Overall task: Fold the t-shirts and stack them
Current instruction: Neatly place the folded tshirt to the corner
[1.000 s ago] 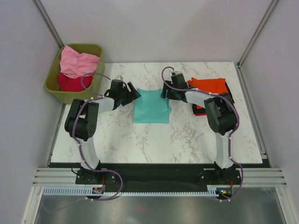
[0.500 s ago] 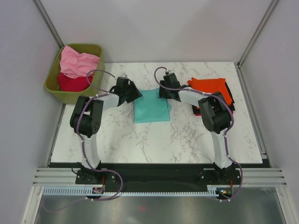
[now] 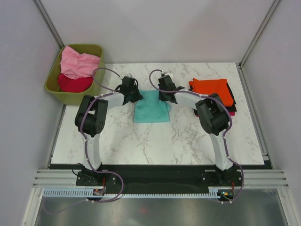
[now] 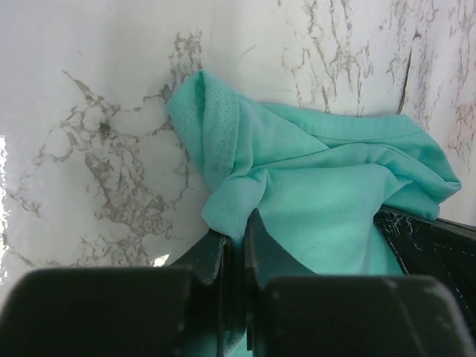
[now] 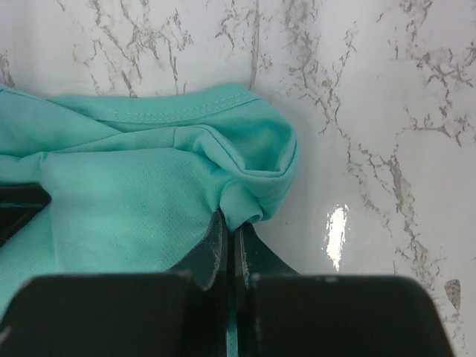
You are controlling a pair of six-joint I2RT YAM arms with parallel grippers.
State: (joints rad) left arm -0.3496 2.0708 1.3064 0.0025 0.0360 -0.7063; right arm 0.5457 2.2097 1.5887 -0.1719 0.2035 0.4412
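The teal shirt [image 3: 151, 107] lies near the middle of the marble desk [image 3: 155, 141], folded into a rough rectangle. Its near edge is flat on the desk. Its far edge is gathered and a little raised where both arms meet it.

The left pincer [image 3: 137, 96] is at the far left corner of the teal shirt. In the left wrist view this pincer [image 4: 235, 232] has its jaws almost together, with only a thin slit between them, and a bunched fold of the teal shirt [image 4: 312, 201] is pinched in the slit. A hemmed edge of the cloth stands up just beyond the tips.

The right pincer [image 3: 164, 95] is at the far right corner of the teal shirt. In the right wrist view this pincer [image 5: 229, 232] is also closed to a narrow slit, and it grips a rolled corner of the teal shirt [image 5: 149, 186]. A stitched hem runs along the far side of the cloth.

To the right of the teal shirt, well apart from it, an orange shirt [image 3: 211, 89] lies folded on top of a black shirt [image 3: 232, 106]. To the far left of the teal shirt, off the desk corner, stands an olive bin [image 3: 52, 80]. It holds a pink shirt [image 3: 80, 63] that lies over a red shirt [image 3: 73, 84].
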